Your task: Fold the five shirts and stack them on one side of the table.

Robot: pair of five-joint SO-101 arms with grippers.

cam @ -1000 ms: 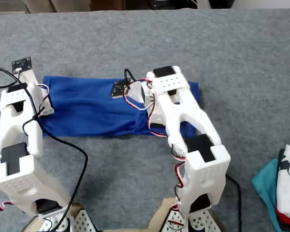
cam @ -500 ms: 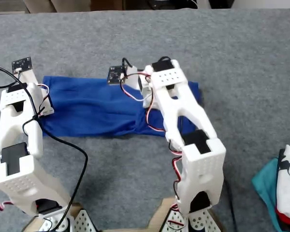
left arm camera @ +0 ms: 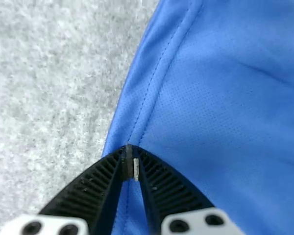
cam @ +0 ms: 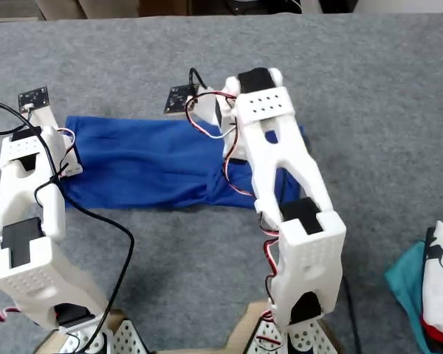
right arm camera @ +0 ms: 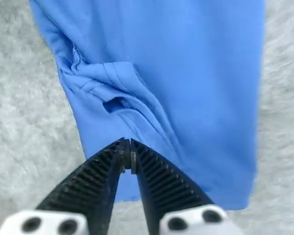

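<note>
Backing off: right pincer (right arm camera: 127,149), closed and empty, has swung toward far edge of the shirt (cam: 140,166); left pincer (left arm camera: 131,154) stays closed at hem. Next fold pending.

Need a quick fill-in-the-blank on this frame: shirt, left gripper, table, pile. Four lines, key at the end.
The spread-out shirt is ___.
The left gripper sits at the shirt's hem with its jaws ___.
The table surface is ___.
The pile of other shirts lies on the ___ arm's side.
Missing words: blue; shut; gray; right.
</note>
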